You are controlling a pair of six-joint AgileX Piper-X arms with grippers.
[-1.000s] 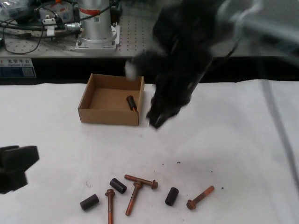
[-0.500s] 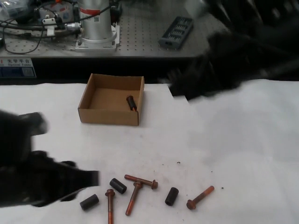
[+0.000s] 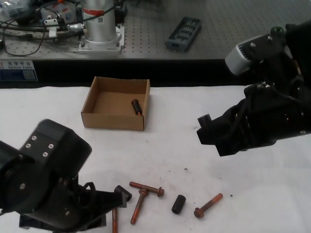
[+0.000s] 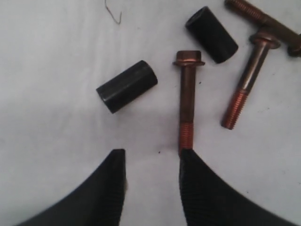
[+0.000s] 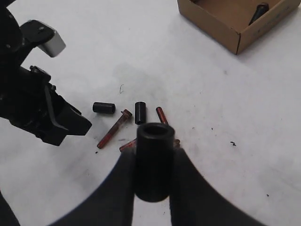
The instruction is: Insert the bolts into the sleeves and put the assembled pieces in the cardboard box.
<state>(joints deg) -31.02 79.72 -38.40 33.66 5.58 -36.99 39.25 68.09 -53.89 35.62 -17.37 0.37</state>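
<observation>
My left gripper (image 4: 153, 157) is open, low over the white sheet, with a black sleeve (image 4: 127, 86) just ahead and a copper bolt (image 4: 187, 101) whose threaded end lies below one finger (image 4: 202, 188). A second sleeve (image 4: 211, 34) and two more bolts lie beyond. My right gripper (image 5: 154, 162) is shut on a black sleeve (image 5: 154, 157), held in the air at mid right (image 3: 204, 127). On the sheet lie a sleeve (image 3: 178, 204) and a bolt (image 3: 208, 205). The cardboard box (image 3: 114, 121) holds one assembled piece (image 3: 136, 106).
The left arm (image 3: 46, 189) covers the front left of the sheet, near the front edge. A raised bench with a metal post (image 3: 99, 24) and cables runs behind the box. Bare white sheet lies between the box and the right arm.
The right arm has swung from beside the box out to the right. The left arm has come in from the left edge and now stands over the leftmost sleeve and bolt.
</observation>
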